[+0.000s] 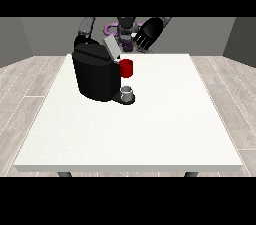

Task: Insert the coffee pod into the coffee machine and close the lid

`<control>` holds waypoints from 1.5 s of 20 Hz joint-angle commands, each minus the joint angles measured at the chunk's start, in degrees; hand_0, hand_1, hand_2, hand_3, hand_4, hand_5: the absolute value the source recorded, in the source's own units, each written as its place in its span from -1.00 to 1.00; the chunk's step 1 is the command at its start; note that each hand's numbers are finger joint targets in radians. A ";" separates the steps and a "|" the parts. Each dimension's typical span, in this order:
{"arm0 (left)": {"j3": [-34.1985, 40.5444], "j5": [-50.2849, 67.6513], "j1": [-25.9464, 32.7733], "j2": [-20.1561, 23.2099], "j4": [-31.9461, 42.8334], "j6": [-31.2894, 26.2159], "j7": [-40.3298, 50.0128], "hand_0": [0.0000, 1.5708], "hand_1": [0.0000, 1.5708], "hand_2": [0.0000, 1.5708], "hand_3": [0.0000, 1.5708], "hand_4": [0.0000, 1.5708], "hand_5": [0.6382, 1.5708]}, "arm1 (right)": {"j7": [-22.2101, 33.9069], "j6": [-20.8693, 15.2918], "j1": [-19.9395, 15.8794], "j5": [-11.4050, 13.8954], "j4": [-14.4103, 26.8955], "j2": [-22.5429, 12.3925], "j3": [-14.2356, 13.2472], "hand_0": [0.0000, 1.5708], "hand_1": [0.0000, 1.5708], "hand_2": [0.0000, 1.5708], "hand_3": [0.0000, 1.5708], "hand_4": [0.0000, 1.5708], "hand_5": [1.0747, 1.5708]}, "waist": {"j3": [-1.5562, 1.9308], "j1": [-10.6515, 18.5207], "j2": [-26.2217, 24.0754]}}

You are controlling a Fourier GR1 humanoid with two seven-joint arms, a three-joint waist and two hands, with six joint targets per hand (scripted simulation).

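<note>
Hovered with hand (149, 33) at view's right spread wide, machine (96, 75) (lid (112, 48) up) below it, toward view's left.

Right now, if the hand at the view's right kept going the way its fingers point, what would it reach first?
The hand at the view's right hangs raised behind the table, fingers pointing down. Straight on, it would likely meet the table's far edge first, right of the coffee machine. Depth is unclear.

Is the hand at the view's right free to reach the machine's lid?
Probably yes. That hand hangs raised and open, holding nothing, and nothing stands between it and the tilted grey lid of the coffee machine.
</note>
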 commanded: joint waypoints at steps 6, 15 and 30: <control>1.93 -0.87 -7.23 3.81 2.36 -1.08 1.69 0.56 0.56 0.63 0.59 -0.39 1.00 | 1.99 0.04 -3.34 -0.41 -4.35 -0.76 -0.96 -1.00 -1.00 -1.00 -1.00 -1.00 1.00 | 0.00 -3.80 4.01; 2.32 -0.90 -10.02 3.26 3.37 -0.29 0.11 0.52 0.52 0.64 0.59 -0.38 1.00 | 1.01 0.49 -7.65 -1.44 -3.95 -3.89 -4.73 -1.00 -1.00 -1.00 -1.00 -1.00 1.00 | 0.01 -3.46 9.35; 3.18 -1.88 -11.13 5.43 5.62 1.41 -3.63 0.52 0.52 0.57 0.52 -0.45 1.00 | 0.16 -0.08 -8.35 -1.45 -4.70 -3.86 -5.21 -1.00 -1.00 -1.00 -1.00 -0.81 1.00 | 0.00 -4.79 13.96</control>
